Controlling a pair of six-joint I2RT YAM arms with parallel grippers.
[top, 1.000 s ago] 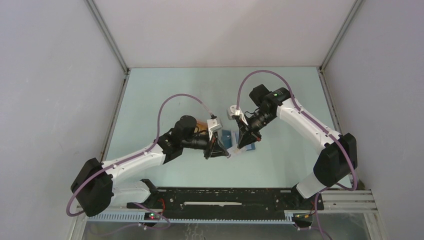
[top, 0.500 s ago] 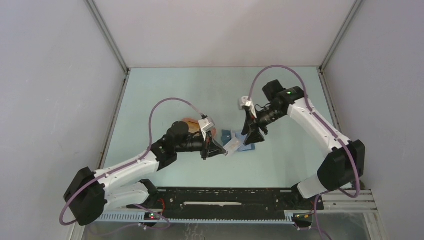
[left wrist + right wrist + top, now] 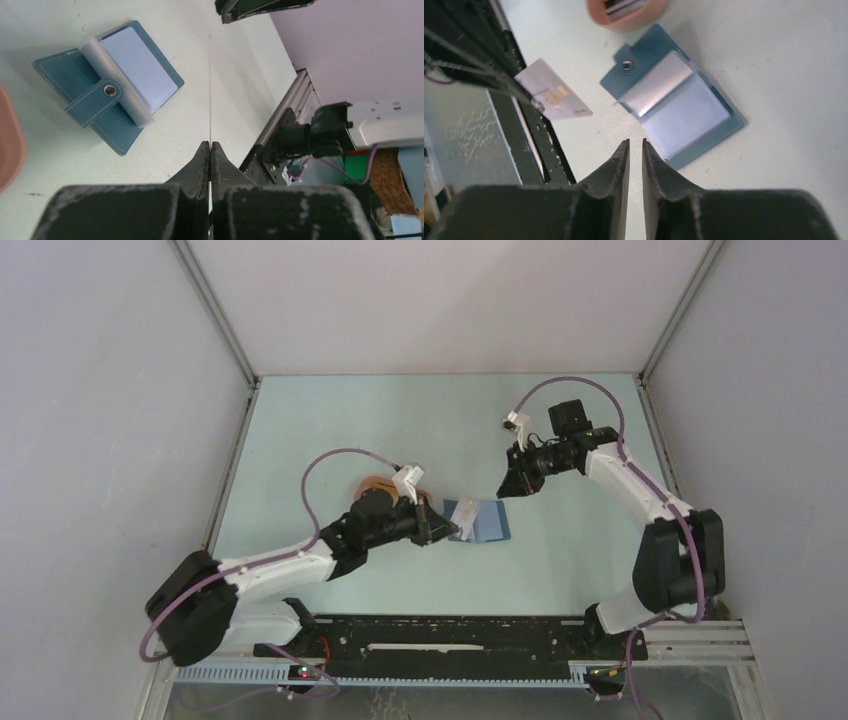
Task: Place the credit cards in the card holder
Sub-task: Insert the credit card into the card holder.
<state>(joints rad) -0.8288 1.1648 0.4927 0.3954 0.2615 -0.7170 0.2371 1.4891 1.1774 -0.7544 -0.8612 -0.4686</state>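
The card holder point(image 3: 487, 523) lies open on the table, dark blue with a lighter blue slot page; it also shows in the left wrist view point(image 3: 107, 107) and the right wrist view point(image 3: 674, 110). My left gripper point(image 3: 447, 528) is shut on a whitish card point(image 3: 465, 514), held over the left part of the holder. The card shows edge-on between the jaws point(image 3: 210, 75) and flat in the right wrist view point(image 3: 553, 94). My right gripper point(image 3: 514, 486) hovers to the back right of the holder, empty, its jaws a narrow gap apart point(image 3: 635, 141).
A salmon-pink tray point(image 3: 380, 483) sits left of the holder, mostly hidden by my left arm. In the right wrist view its rim point(image 3: 644, 17) shows with cards point(image 3: 621, 5) inside. The black rail point(image 3: 450, 645) runs along the near edge.
My right gripper has drawn back and to the right, away from the holder and the card. My left gripper keeps the whitish card and has shifted a little toward the holder.
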